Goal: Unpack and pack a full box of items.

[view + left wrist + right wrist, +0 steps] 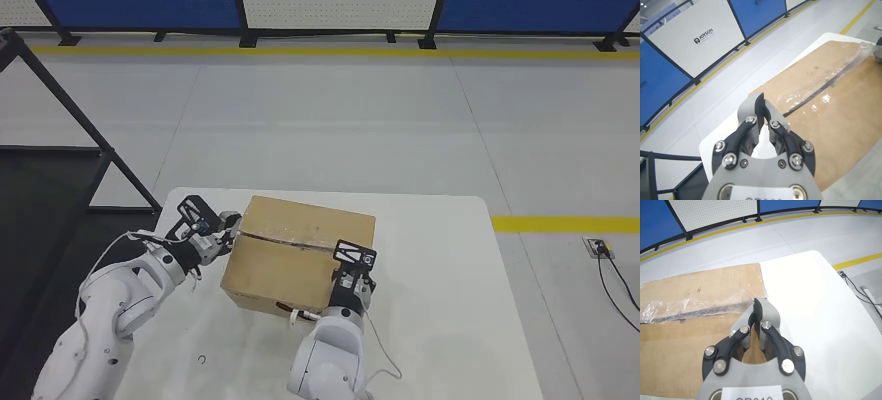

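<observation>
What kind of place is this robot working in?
Probably a robot test hall or workshop: blue and white partition panels, yellow floor lines, and a taped cardboard box on a white table.

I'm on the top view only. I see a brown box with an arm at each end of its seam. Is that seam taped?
Observer: Yes. The right wrist view shows wrinkled clear tape running along the seam of the cardboard box.
Operator: Are the right end effector's fingers open?
Observer: No. The right end effector is shut, with its tips at the tape's end by the box edge. I cannot tell whether it pinches the tape.
Operator: And the left one?
Observer: The left end effector is shut too, at the seam's other end.
</observation>
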Motion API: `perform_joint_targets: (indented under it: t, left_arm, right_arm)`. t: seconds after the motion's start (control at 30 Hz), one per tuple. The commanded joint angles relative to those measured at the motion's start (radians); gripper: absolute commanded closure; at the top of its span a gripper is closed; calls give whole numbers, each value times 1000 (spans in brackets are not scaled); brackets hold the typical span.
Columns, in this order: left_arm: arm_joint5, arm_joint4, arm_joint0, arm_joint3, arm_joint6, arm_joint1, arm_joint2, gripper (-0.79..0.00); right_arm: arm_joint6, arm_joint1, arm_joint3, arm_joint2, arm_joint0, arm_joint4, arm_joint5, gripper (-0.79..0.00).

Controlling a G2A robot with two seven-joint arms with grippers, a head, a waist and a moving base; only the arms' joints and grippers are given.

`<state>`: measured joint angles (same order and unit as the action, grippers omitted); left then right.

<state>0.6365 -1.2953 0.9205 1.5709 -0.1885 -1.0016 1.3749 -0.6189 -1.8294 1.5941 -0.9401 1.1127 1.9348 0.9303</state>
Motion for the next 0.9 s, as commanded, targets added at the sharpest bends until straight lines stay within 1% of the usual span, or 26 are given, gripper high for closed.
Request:
perform_joint_targets:
  t: [0.0, 0.13, 0.2, 0.23, 0.4, 0.57, 0.73, 0.8, 0.87]
  left_arm:
    - [17, -11, -10, -4, -6, 0, -11, 0]
    - [16, -18, -40, -20, -34, -5, -45, 0]
    - [-28, -79, -60, -29, -62, -8, -71, 0]
    - [-31, -86, -67, -38, -63, -11, -88, 0]
    - [-8, -101, -111, -91, -74, -20, -142, 0]
    - [-5, -112, -132, -105, -68, -27, -174, 0]
    - [-37, -142, -133, -82, -50, -30, -187, 0]
    - [-58, -149, -129, -72, -40, -29, -177, 0]
    - [-81, -131, -118, -63, -22, -28, -154, 0]
  right_arm:
    - [-1, 1, 0, 3, 4, 7, 2, 0]
    - [-4, 1, 2, 6, 6, 10, 4, 0]
    - [-2, 1, 3, 5, 6, 12, 5, 0]
    - [-1, 2, 4, 5, 6, 12, 4, 0]
    - [6, 2, 9, -3, 7, 9, -5, 0]
    - [6, 2, 10, -10, 6, 13, -17, 0]
    - [-3, 2, 10, -15, 5, 19, -27, 0]
    - [-6, 2, 14, -15, 4, 18, -28, 0]
    - [3, 1, 27, -17, 6, -3, -6, 0]
